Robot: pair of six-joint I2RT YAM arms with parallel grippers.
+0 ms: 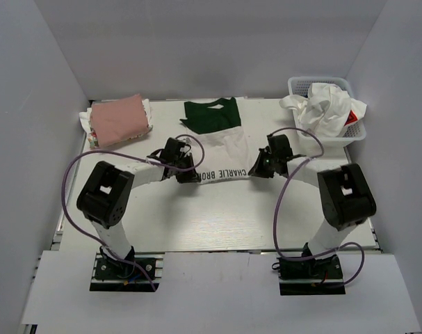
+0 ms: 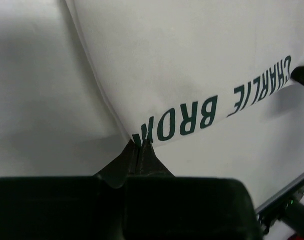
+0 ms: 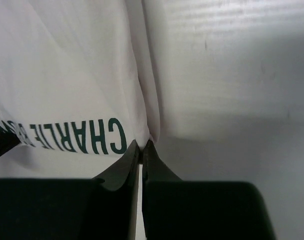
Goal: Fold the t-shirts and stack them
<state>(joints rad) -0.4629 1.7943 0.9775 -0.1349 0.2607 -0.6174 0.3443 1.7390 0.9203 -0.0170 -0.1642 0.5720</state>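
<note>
Pinching t-shirt (image 1: pixel 220 147): left claw (image 2: pixel 137 144), right claw (image 3: pixel 142 145)

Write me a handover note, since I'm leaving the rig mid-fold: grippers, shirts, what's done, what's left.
Left gripper: shut on the near left corner of the white and green t-shirt.
Right gripper: shut on its near right corner.
That shirt lies mid-table, lettered edge nearest the arms.
Done: pink t-shirt folded at the far left.
Left: finish this fold, probably stack it on the pink one, then fold the crumpled white shirts in the basket at the far right.
</note>
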